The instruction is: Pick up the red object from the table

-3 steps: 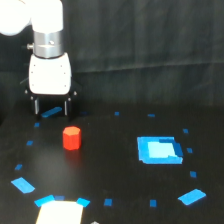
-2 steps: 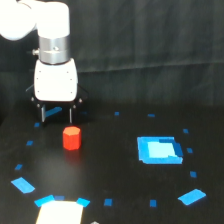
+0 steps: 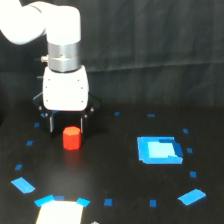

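1. Exterior view, the scene: the small, bright red-orange stubby cylinder with faceted sides point(image 3: 71, 138) stands upright on the flat matte black desk point(image 3: 120, 200), left of centre in the frame. It is alone there, well apart from the large bright blue rectangle of tape point(image 3: 159, 150) at right of centre.

2. Exterior view, the arm: the white arm's pincer point(image 3: 67, 124) hangs under its boxy white housing point(image 3: 65, 89) in the upper left of the frame. Its two dark fingers point(image 3: 51, 122) point down and stand spread, with a clear gap between them and nothing held.

3. Exterior view, the relation that matters: the red cylinder sits just below the pincer in the frame, its top showing in the gap between the fingertips, roughly centred or a little toward the right finger. Whether it lies directly beneath the gap or nearer the camera cannot be told from this single view.

4. Exterior view, judgement: the cylinder's axis is vertical, so finger rotation should matter little. The coming move likely turns on closing any remaining offset, then descending to straddle the cylinder.
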Robot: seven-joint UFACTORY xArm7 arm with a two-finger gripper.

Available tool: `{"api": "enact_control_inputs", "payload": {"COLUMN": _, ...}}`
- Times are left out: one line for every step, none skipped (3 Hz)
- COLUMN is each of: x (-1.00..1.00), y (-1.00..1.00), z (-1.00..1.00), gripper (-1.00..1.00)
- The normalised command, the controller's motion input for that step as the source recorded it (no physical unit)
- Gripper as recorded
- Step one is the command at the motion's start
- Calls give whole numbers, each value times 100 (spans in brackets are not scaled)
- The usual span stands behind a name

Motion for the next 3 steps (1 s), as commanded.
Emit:
{"api": "enact_control_inputs", "payload": {"x": 13, "y": -90, "z": -100, "gripper": -100}}
{"api": "enact_control_inputs", "payload": {"x": -11, "y": -51, "z": -73, "gripper": -100}}
{"api": "enact_control_inputs", "payload": {"x": 35, "y": 47, "z": 52, "gripper": -100}}
